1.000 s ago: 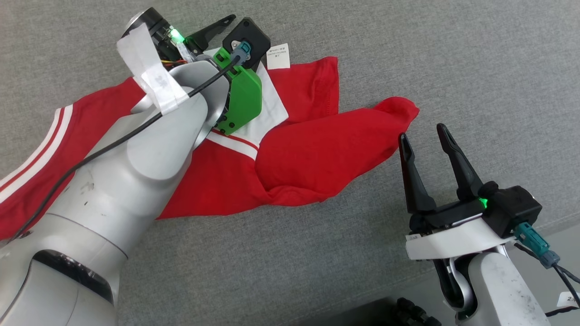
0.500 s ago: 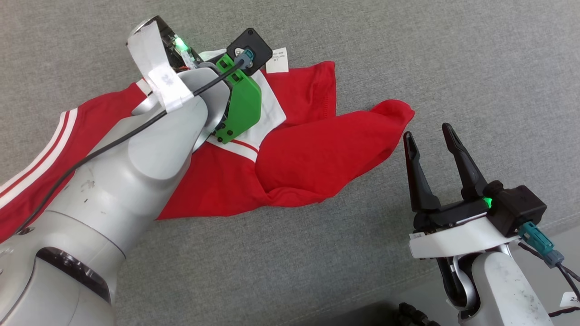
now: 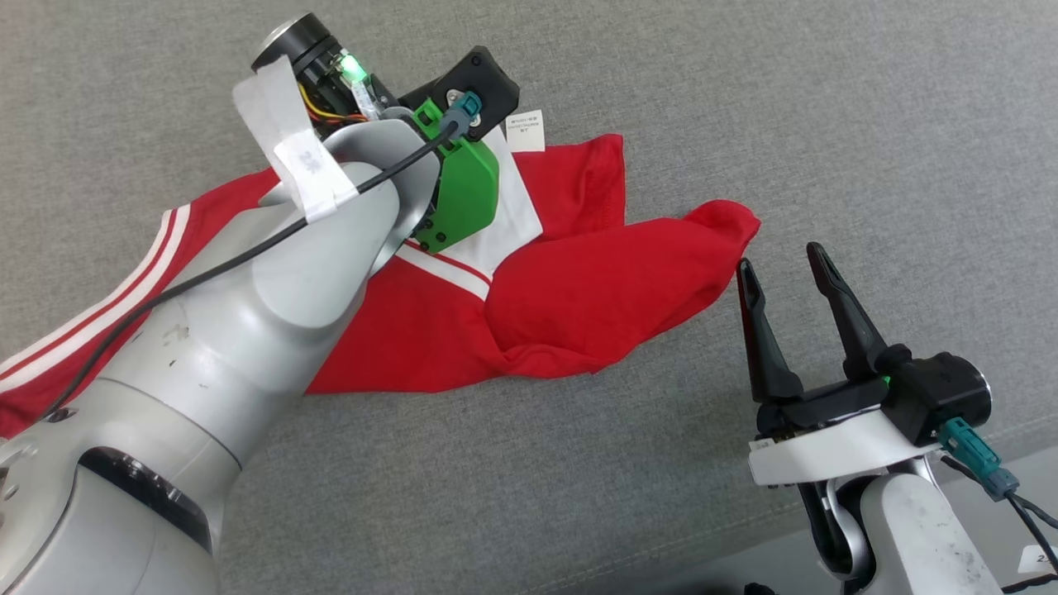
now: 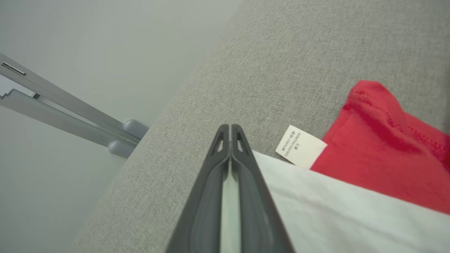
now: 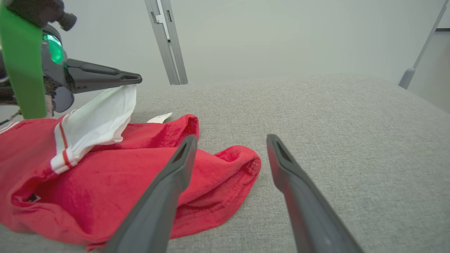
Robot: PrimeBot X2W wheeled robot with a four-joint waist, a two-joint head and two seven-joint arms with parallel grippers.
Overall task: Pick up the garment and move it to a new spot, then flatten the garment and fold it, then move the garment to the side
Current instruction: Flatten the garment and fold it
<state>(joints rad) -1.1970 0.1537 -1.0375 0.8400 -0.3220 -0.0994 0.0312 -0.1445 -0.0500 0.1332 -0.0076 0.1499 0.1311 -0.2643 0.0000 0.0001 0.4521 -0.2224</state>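
Observation:
The garment [image 3: 579,289] is a red shirt with white panel and white stripes, crumpled on the grey cushioned surface. My left gripper [image 4: 230,128] is shut on the white panel's edge, pale cloth pinched between its fingers. From the right wrist view, that left gripper [image 5: 135,78] holds the white cloth [image 5: 102,119] lifted above the red folds [image 5: 105,182]. A white label [image 4: 300,146] lies just beside the pinch. My right gripper [image 3: 779,256] stands open, its tips right next to the garment's right-hand corner [image 3: 727,219], nothing between them [image 5: 232,138].
The grey surface [image 3: 826,124] spreads far and right of the garment. Its front edge runs across the lower right corner [image 3: 975,446]. Metal frame posts [image 5: 167,42] stand beyond the far edge, and a rail [image 4: 70,116] shows past the surface's side.
My left gripper has shut on the white panel and lifted its edge. The right gripper stays open, close to the garment's corner. The head view shifted slightly.

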